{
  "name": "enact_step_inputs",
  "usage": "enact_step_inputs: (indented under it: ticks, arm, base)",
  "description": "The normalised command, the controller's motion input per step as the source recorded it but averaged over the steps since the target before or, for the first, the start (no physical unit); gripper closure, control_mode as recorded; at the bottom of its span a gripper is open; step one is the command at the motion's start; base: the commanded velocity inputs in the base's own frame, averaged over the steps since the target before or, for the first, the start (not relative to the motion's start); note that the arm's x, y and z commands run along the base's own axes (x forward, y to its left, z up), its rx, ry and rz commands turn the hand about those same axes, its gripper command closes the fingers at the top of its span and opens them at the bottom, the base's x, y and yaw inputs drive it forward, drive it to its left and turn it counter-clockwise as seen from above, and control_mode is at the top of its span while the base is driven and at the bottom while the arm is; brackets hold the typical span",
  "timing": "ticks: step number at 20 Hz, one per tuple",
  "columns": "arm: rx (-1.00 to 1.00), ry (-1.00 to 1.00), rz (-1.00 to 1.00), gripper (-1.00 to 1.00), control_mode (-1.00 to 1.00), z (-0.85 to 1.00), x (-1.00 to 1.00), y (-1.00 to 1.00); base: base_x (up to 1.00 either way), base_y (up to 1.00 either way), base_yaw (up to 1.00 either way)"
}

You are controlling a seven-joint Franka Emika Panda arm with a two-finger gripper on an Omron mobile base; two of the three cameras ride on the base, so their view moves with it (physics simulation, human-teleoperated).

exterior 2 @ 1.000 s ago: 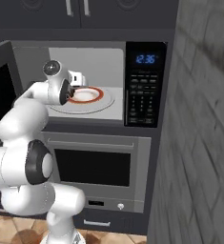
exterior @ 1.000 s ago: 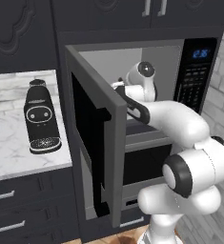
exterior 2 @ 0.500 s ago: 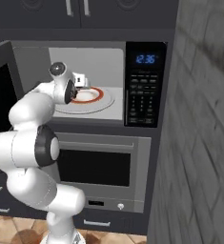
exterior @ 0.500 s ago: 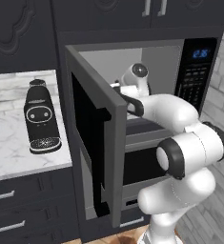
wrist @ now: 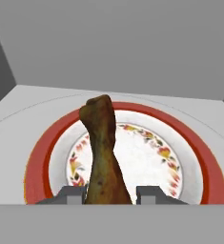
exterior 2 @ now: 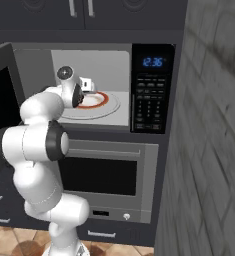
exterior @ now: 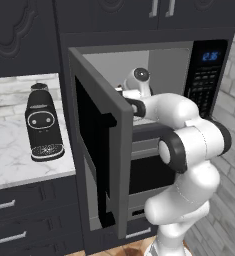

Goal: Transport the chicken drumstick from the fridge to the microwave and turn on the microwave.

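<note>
Inside microwave (exterior 2: 148,90), gripper (wrist: 107,194) clamping chicken drumstick (wrist: 103,152), red-rimmed plate (wrist: 199,157) beyond

Dark cabinets (exterior: 19,30) fill the upper left of the left base view, above a white marble bench (exterior: 14,150) carrying a black coffee machine (exterior: 41,122). Dark drawers (exterior: 19,220) sit below. A grey brick wall (exterior 2: 214,150) takes the right side of the right base view; brown tiled floor (exterior 2: 9,240) lower left.
</note>
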Motion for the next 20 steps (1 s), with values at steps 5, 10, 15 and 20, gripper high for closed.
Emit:
enact_step_inputs:
  ticks: [5,10,15,20]
  arm:
    - [0.00,0.04,0.00,1.00,-1.00,-0.05,0.36,0.00]
    - [0.00,0.04,0.00,1.00,-1.00,-0.11,0.36,0.00]
    - [0.00,0.04,0.00,1.00,-1.00,-0.13,0.34,0.00]
    - [0.00,0.01,0.00,1.00,-1.00,-0.21,0.31,0.00]
  base:
    - [0.00,0.00,0.00]
    - [0.00,0.00,0.00]
    - [0.00,0.00,0.00]
    - [0.00,0.00,0.00]
